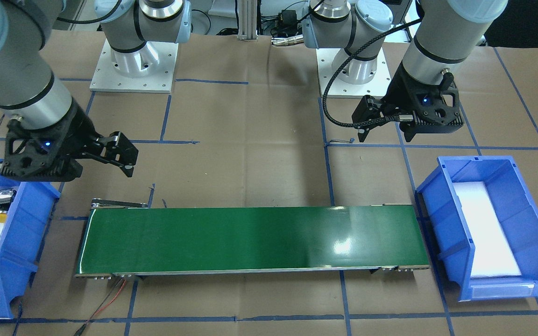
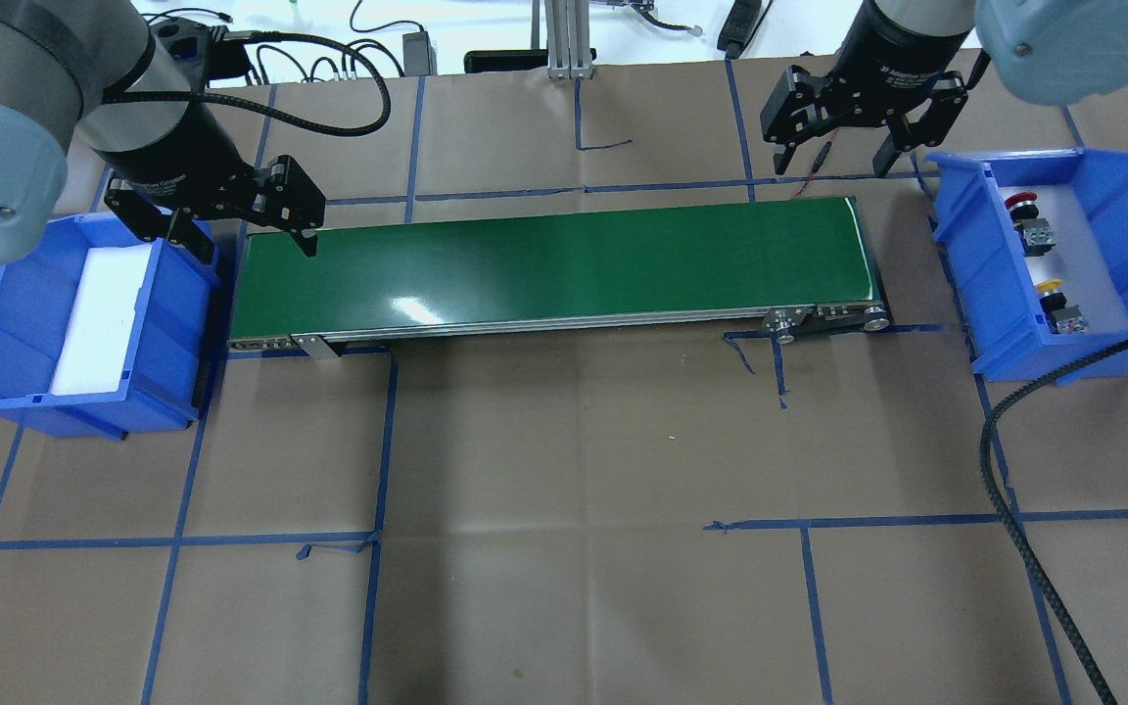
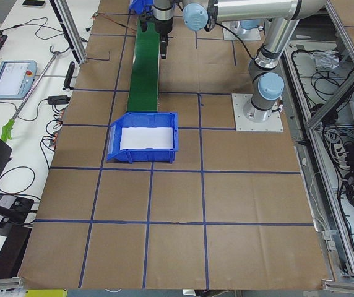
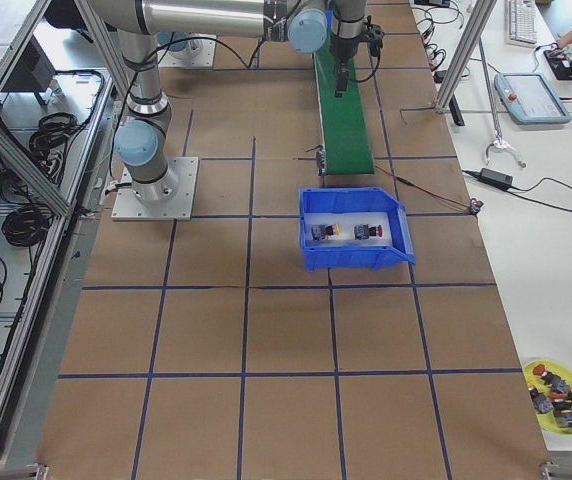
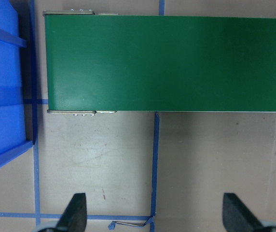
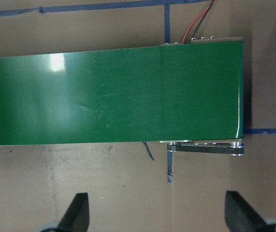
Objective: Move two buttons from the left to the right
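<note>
Papered table (image 2: pixel 564 441): red button (image 2: pixel 1026 217), yellow button (image 2: pixel 1058 304) apparently lying in bin (image 2: pixel 1054 357); left pincer (image 2: pixel 257 253), right pincer (image 2: pixel 832 166) spread.

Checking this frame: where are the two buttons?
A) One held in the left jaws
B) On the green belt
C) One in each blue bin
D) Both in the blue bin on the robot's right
D: the yellow button and red button both lie in the bin on the robot's right, while the belt and the other bin hold no button.
</note>
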